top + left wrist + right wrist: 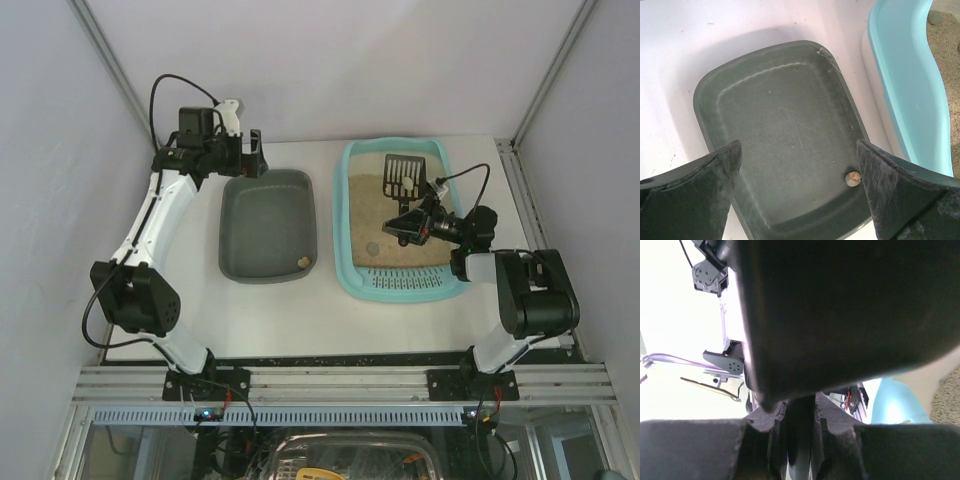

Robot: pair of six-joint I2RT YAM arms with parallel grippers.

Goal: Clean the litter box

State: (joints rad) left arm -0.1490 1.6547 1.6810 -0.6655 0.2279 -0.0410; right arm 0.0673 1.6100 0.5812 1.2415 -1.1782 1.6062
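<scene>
Sitting on the right half of the white counter (330,325) is the litter box (352,215), a big light blue-green tray w/ sandy litter (365,205) inside and a slotted part (405,282) at its near end. The R end effector (412,213) is over the box, squeezed tight on the handle of a black scoop (401,176). The scoop's slotted head points to the far end of the box, and a small pale lump (408,183) lies on it. In the R wrist view the scoop (840,305) is a big dark shape, w/ its thin handle pinched btwn the two fingers (700,450). A small grey lump (372,247) lies on the sand near the slotted part.

Just beside the box, on its left, is a dark grey tray (268,215). The two are close but not touching. A little round lump (300,262) lies in its near right corner. The L end effector (252,155) hangs above the tray's far edge, spread wide, holding nothing. In the L wrist view both fingers (700,190) show at the bottom w/ the grey tray (785,125) btwn them. The round lump (853,178) is by the right finger and the box rim (910,90) is at the right.
</scene>
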